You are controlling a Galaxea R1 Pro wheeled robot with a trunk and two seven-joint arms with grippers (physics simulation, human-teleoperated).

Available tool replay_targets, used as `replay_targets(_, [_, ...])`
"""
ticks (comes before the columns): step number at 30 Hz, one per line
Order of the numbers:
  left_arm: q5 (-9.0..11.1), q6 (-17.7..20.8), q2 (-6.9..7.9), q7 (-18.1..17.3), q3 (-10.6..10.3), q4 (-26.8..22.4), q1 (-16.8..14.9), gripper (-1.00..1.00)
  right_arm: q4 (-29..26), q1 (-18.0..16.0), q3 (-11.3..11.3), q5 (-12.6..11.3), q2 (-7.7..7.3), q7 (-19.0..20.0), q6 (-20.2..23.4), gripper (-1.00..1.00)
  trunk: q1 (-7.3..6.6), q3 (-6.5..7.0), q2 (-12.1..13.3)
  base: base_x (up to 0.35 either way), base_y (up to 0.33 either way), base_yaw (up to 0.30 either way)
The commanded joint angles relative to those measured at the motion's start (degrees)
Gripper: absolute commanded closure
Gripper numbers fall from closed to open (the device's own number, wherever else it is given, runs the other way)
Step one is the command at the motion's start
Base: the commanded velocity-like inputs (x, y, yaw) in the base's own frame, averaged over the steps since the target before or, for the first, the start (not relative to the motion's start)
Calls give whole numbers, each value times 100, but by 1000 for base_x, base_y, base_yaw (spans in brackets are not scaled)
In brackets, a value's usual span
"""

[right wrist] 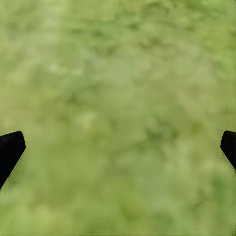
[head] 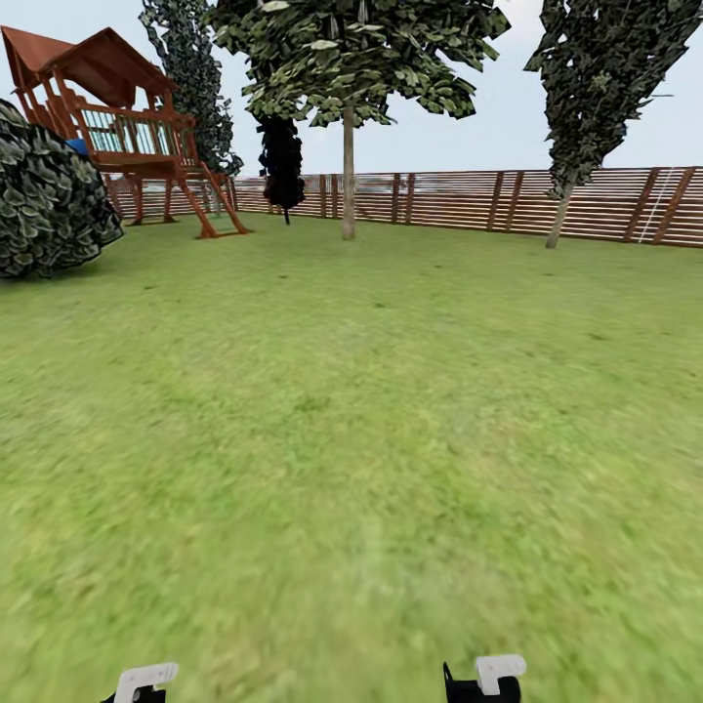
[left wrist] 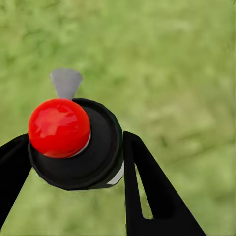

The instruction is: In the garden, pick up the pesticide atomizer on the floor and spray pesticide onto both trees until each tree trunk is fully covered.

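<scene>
My left gripper (left wrist: 76,142) is shut on the pesticide atomizer (left wrist: 101,147), a dark round bottle with a red top (left wrist: 59,128) and a grey nozzle, held over grass. My right gripper (right wrist: 118,147) stands open above the lawn with nothing between its fingers. In the head view, two trees stand far ahead by the fence. One has a straight pale tree trunk (head: 348,171) at centre. The other has a slimmer, leaning trunk (head: 559,217) to the right. White parts of both wrists (head: 146,679) (head: 493,674) peek in at the near edge. The grass floor is in view.
A wide green lawn (head: 351,439) stretches to a brown slat fence (head: 469,200). A red wooden playhouse (head: 127,127) and a big leafy shrub (head: 44,200) stand at the left. A narrow near-black tree (head: 282,161) stands left of the centre trunk.
</scene>
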Motion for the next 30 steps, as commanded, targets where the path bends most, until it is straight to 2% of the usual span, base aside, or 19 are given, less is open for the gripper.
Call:
replay_targets(1, [-52, -21, 1, -21, 51, 5, -4, 100, 4, -3, -23, 61, 1, -45, -10, -100, 3, -5, -2, 342, 0, 0])
replay_targets(30, [-52, -28, 1, -21, 51, 5, -4, 100, 4, -3, -25, 61, 1, -43, -10, -100, 3, -5, -2, 342, 0, 0])
